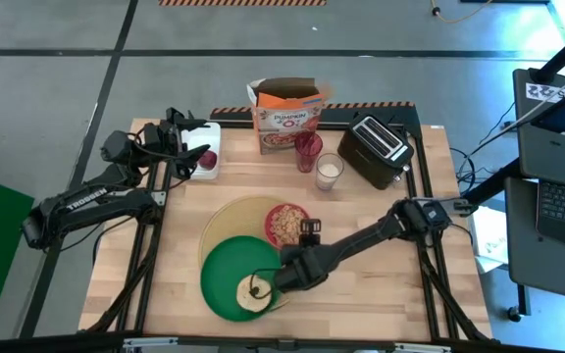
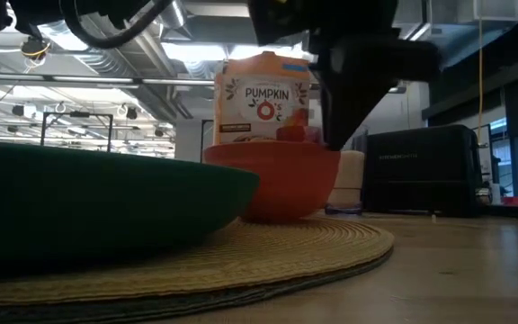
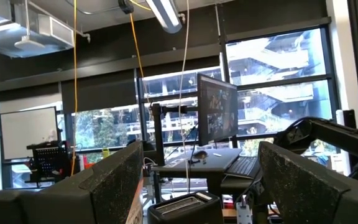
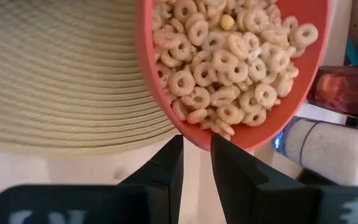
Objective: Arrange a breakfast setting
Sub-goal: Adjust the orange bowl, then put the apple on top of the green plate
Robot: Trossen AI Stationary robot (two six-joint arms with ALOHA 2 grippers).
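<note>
Pale wood makes up the surface [image 1: 381, 294]. At its far left the left hand [image 1: 186, 130] hovers over the white tray, fingers spread and empty, with the small dark-red fruit [image 1: 207, 161] lying on that tray. Toward the middle, the tan placemat [image 1: 226, 218] carries the green plate [image 1: 220, 279], which holds the bread ring [image 1: 255, 291]. Just beside it sits the red bowl [image 1: 286, 225] of cereal rings. The right hand [image 1: 309, 229] hangs by the bowl's rim, fingers [image 4: 230, 168] nearly together, gripping nothing. A black toaster [image 1: 381, 149] stands far right.
</note>
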